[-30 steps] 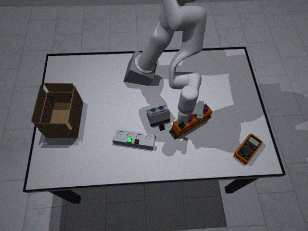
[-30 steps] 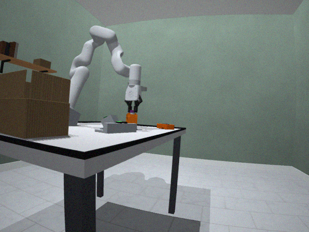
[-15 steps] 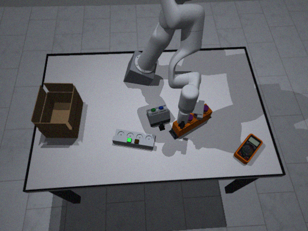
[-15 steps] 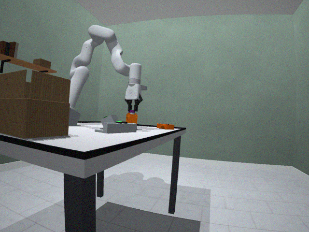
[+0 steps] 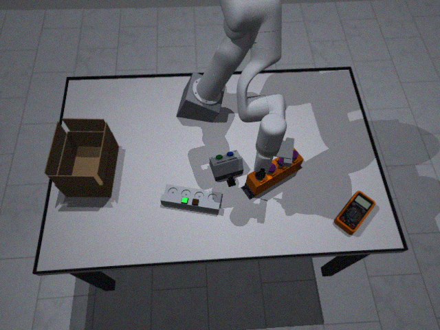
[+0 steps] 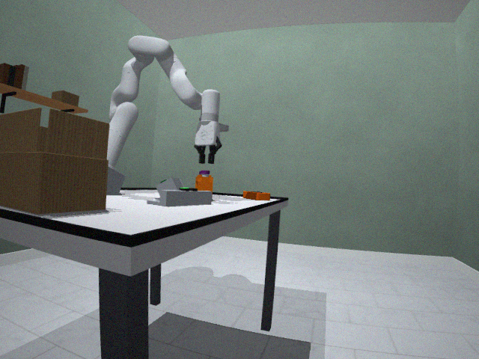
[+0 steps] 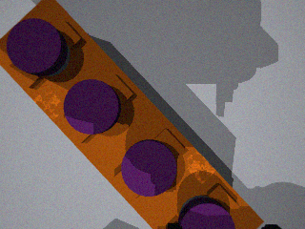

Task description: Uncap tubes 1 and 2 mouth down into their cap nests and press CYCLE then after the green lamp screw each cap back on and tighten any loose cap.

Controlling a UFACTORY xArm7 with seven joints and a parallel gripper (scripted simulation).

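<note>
No readable text in any view. The key box [image 5: 226, 166] has a dark label strip on its front face under the green and blue keys, but the lettering is too small and blurred to make out. The multimeter [image 5: 354, 212] shows a pale display and a dial ring with tiny markings, none legible. The cap tray [image 5: 191, 199] shows no numbers that can be read by its round nests or its two lamps. The orange tube holder [image 7: 143, 119] in the wrist view shows only purple caps and scuffed patches, no numerals or lettering. The cardboard box [image 5: 82, 156] carries no print.
</note>
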